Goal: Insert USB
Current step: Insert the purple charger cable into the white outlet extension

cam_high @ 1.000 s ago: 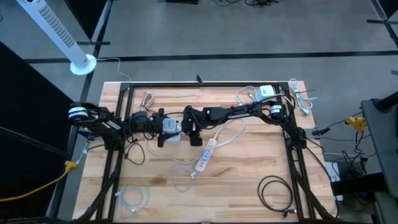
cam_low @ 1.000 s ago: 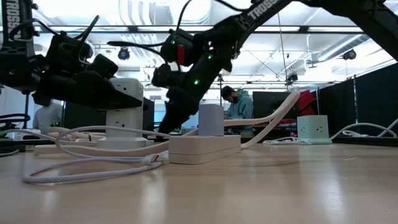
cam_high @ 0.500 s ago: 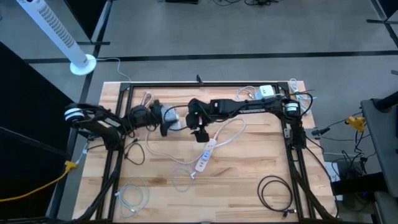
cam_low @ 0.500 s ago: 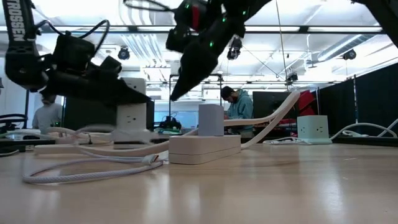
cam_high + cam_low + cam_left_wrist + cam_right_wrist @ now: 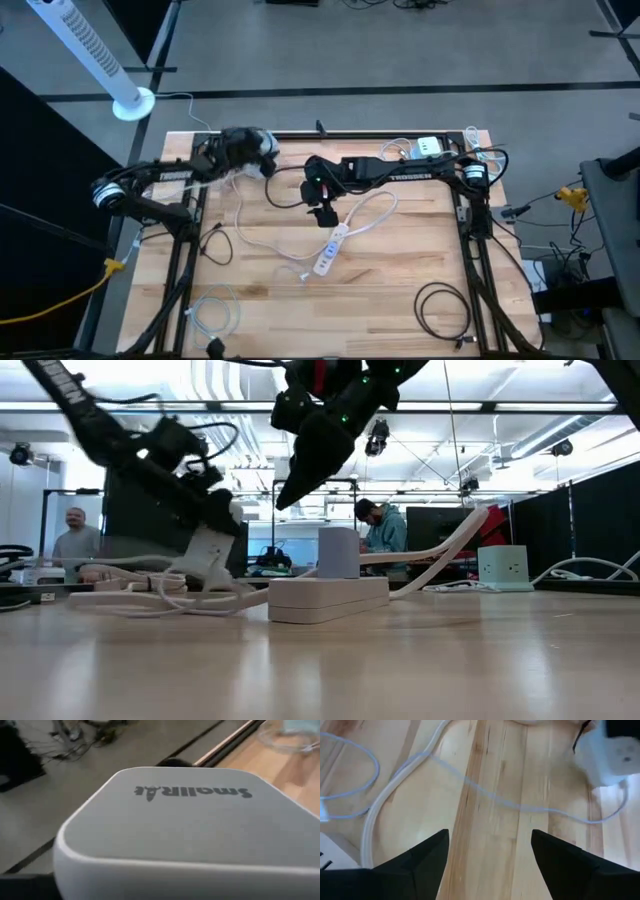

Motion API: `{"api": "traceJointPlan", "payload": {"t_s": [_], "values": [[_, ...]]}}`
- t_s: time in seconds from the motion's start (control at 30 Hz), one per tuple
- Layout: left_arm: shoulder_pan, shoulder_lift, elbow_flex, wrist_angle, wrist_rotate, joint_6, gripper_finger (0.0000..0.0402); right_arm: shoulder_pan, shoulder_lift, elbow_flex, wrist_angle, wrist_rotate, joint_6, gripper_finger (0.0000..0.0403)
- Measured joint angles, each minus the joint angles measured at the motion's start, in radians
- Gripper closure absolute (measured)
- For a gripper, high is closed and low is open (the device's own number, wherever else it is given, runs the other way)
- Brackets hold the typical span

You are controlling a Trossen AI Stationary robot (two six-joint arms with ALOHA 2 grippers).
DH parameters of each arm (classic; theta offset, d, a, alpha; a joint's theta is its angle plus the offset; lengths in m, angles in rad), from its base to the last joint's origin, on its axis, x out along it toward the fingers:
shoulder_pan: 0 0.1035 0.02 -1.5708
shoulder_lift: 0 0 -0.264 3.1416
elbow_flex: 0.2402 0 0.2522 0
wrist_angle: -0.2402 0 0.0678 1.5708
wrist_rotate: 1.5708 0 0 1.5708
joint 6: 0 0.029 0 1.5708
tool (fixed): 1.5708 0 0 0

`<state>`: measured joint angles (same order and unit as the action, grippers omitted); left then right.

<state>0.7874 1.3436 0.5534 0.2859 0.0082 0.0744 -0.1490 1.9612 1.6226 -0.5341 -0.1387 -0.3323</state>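
On one table, two arms, one power strip

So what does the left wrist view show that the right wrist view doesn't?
Only the left wrist view shows the grey charger block close up, filling the frame, its printed lettering readable, with floor beyond the table edge. Only the right wrist view shows the right gripper with fingers apart and empty above the table, thin white cables across it, and a power strip corner. Both share a strip of wooden tabletop.
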Motion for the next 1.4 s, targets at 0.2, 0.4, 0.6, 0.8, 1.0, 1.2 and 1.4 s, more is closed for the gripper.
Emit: {"api": "traceJointPlan", "payload": {"t_s": [0.2,0.4,0.6,0.8,1.0,1.2,1.4], "values": [[0.017,-0.015,0.140,-0.097,0.017,0.048,0.0114,0.000,0.002,-0.007,-0.014,0.000,0.009,0.0156],[0.059,-0.137,0.147,-0.126,0.008,0.043,0.0114,0.008,0.004,-0.074,0.015,-0.039,0.022,0.0178],[0.067,-0.286,0.145,-0.310,0.038,0.037,0.0114,0.037,0.004,-0.097,0.046,-0.075,-0.038,0.0200],[0.056,-0.432,0.094,-0.375,0.381,0.012,0.0114,0.071,-0.034,-0.097,0.037,-0.072,-0.079,0.0213],[0.026,-0.622,0.062,-0.241,0.506,-0.109,0.0114,0.068,-0.098,-0.096,0.038,-0.021,-0.057,0.0223],[0.025,-0.750,0.101,-0.179,0.376,-0.167,0.0114,0.090,-0.073,-0.094,0.109,-0.097,0.002,0.0231],[0.026,-0.765,0.120,-0.135,0.242,-0.177,0.0114,0.198,-0.004,-0.096,0.275,-0.215,0.018,0.0238]]}}
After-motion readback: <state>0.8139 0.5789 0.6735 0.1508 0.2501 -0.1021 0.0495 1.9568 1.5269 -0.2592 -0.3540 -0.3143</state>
